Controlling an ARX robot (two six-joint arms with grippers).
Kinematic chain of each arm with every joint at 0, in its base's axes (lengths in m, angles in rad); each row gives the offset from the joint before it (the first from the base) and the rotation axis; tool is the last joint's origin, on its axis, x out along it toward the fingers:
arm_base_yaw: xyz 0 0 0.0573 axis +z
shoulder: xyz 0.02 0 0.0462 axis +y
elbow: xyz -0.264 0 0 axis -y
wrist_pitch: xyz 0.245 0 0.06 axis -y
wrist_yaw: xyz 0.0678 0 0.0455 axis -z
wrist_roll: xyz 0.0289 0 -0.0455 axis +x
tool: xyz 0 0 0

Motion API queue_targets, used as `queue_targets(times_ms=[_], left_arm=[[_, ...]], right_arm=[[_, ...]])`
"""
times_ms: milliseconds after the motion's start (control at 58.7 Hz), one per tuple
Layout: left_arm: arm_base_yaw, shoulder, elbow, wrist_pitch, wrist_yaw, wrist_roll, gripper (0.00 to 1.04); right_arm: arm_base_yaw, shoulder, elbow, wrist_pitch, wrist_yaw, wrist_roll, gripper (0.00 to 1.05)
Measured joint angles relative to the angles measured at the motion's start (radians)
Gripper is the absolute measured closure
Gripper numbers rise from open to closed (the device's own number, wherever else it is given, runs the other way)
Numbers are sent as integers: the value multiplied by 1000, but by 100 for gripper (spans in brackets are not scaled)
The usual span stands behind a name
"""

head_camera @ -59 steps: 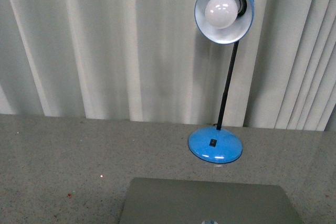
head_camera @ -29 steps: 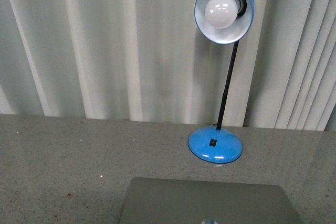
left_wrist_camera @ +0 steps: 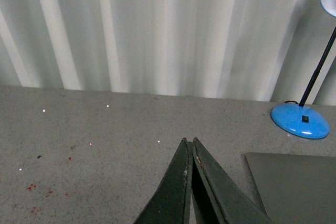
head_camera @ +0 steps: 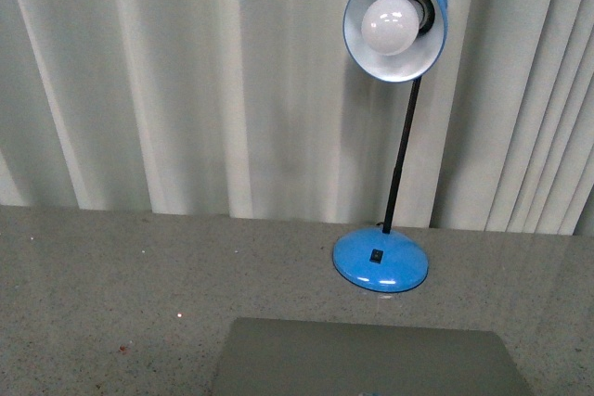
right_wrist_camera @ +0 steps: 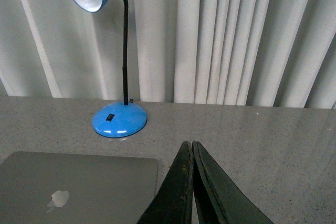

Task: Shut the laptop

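A: Left gripper (left_wrist_camera: 191, 145) hangs over bare speckled tabletop (head_camera: 111, 285), fingers pressed together, holding nothing.

B: And the laptop (head_camera: 367, 359)?

A: Lid down flat, grey shell up, at the near edge just in front of the blue desk lamp (head_camera: 385, 136). Looks shut already.

B: How would it handle?

A: Stiff, thin, smooth metal, likely slippery; press on the lid's front edge, don't pinch.

B: Right gripper (right_wrist_camera: 191, 148)?

A: Closed too, empty, just beside the laptop's right edge.
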Motion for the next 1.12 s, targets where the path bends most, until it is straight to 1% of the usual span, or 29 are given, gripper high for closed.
queue_targets(times_ms=[170,204,221,256,273,290,358,375,477,494,562,579,596,630,647,699,733,767,1125], left_arm=[[0,-1,0,-5,-1,0,101],[0,-1,0,-5,-1,0,101],[0,-1,0,-5,-1,0,98],[0,-1,0,-5,-1,0,91],[0,-1,0,-5,-1,0,89],[0,-1,0,-5,-1,0,86],[0,-1,0,-5,-1,0,73],[0,-1,0,-5,-1,0,70],[0,-1,0,-5,-1,0,50],[0,-1,0,-5,-1,0,48],[0,-1,0,-5,-1,0,31],[0,-1,0,-5,-1,0,29],[0,-1,0,-5,-1,0,25],[0,-1,0,-5,-1,0,18],[0,-1,0,-5,-1,0,16],[0,-1,0,-5,-1,0,6],[0,-1,0,-5,-1,2,6],[0,-1,0,-5,-1,2,7],[0,-1,0,-5,-1,2,7]], right_arm=[[0,0,0,-1,0,0,102],[0,-1,0,-1,0,0,97],[0,-1,0,-1,0,0,96],[0,-1,0,-1,0,0,89],[0,-1,0,-1,0,0,85],[0,-1,0,-1,0,0,83],[0,-1,0,-1,0,0,69],[0,-1,0,-1,0,0,67],[0,-1,0,-1,0,0,48],[0,-1,0,-1,0,0,44],[0,-1,0,-1,0,0,28],[0,-1,0,-1,0,0,25],[0,-1,0,-1,0,0,23],[0,-1,0,-1,0,0,16],[0,-1,0,-1,0,0,13],[0,-1,0,-1,0,0,5],[0,-1,0,-1,0,1,6],[0,-1,0,-1,0,0,8],[0,-1,0,-1,0,0,7]])
